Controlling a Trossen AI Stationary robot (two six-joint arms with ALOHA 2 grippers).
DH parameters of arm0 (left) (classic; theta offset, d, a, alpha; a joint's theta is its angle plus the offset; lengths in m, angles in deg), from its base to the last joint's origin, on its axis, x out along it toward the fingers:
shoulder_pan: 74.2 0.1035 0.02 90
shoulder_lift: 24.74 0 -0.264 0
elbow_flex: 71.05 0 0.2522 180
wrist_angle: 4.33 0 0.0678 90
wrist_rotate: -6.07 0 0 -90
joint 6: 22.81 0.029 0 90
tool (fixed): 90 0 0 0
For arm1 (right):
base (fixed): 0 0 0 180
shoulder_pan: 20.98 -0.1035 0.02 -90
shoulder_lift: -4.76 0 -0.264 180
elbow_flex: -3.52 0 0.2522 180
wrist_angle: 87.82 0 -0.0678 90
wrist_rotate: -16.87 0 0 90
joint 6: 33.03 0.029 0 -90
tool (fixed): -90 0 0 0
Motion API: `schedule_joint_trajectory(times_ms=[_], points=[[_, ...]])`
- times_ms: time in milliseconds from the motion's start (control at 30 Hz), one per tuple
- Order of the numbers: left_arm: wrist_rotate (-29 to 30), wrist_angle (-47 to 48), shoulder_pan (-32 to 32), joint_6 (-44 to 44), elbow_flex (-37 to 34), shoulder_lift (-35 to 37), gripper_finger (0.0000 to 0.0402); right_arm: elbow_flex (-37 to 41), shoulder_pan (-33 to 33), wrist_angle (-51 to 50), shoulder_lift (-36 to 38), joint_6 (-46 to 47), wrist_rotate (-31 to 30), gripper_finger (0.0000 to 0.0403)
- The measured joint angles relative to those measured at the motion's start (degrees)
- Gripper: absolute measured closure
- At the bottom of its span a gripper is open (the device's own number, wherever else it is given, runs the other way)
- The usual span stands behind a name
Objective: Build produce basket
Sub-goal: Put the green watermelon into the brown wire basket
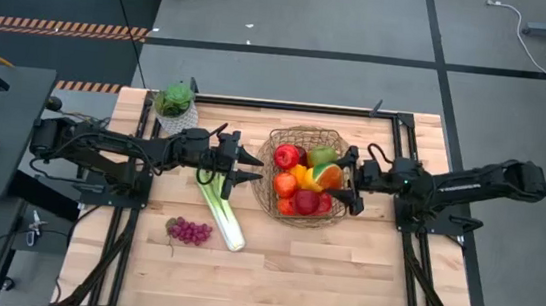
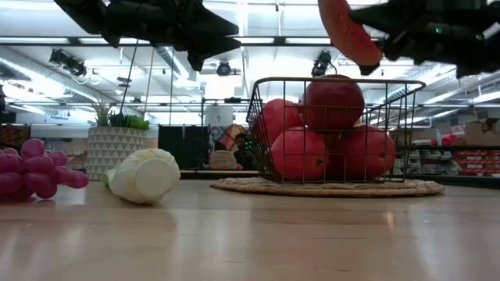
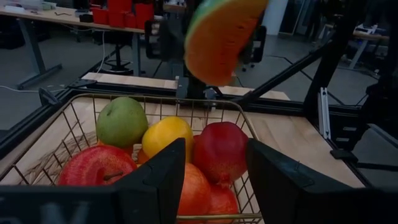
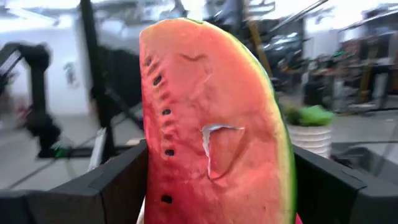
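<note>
The square wire basket point(image 1: 305, 130) stands mid-table on a woven mat and holds red apples point(image 2: 334, 101), an orange, a lemon point(image 3: 165, 137) and a green pear point(image 3: 121, 120). A watermelon slice point(image 1: 329, 176) hangs over the basket's right rim with my right gripper point(image 1: 352, 187) shut on it. My left gripper point(image 1: 249, 167) is open just left of the basket, pointing at it, with nothing between its fingers. The leek point(image 1: 221, 206) and purple grapes point(image 1: 188, 230) lie on the table left of the basket. My right gripper pinches the watermelon slice's lower part point(image 4: 205, 186) between its two fingers, one on the red flesh side and one on the green rind side point(image 4: 287, 180). The fingers come about level from the table's right. The slice stands up tilted, lifted clear of the fruit point(image 2: 348, 31).
A green plant in a white pot point(image 1: 175, 101) stands at the far left of the table. The black frame rails point(image 1: 399, 145) run along the table's sides. Bare wood point(image 1: 342, 270) lies between the basket and the near edge.
</note>
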State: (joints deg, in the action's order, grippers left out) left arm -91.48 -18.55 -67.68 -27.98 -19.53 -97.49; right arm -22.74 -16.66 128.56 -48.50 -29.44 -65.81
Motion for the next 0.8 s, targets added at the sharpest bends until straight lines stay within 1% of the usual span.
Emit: schedule_joint_trajectory(times_ms=[100,300,367,467,500,600,800], points=[[0.0,-0.1,0.0,0.0,0.0,0.0,0.0228,3.1,-1.0,4.3,-2.1,0.8,-2.0,0.0068],[0.0,-0.1,0.0,1.4,0.0,0.0,0.0228,3.9,-3.3,5.6,-6.2,1.3,-2.8,0.0068],[0.0,-0.1,0.0,1.8,0.0,0.0,0.0228,3.9,-3.9,6.2,-7.7,1.3,-5.6,0.0068],[0.0,-0.1,0.0,1.8,0.0,0.0,0.0228,3.9,-4.2,6.8,-10.1,1.4,-12.4,0.0068],[0.0,-0.1,0.0,1.8,0.0,0.0,0.0228,3.9,-4.2,6.8,-10.8,1.4,-13.8,0.0068],[0.0,0.0,0.0,1.8,0.0,0.0,0.0228,3.9,-4.2,7.0,-12.6,3.1,-14.1,0.0068],[0.0,0.0,0.0,1.8,0.0,0.0,0.0228,3.9,-4.9,6.7,-13.2,5.4,-13.4,0.0068]])
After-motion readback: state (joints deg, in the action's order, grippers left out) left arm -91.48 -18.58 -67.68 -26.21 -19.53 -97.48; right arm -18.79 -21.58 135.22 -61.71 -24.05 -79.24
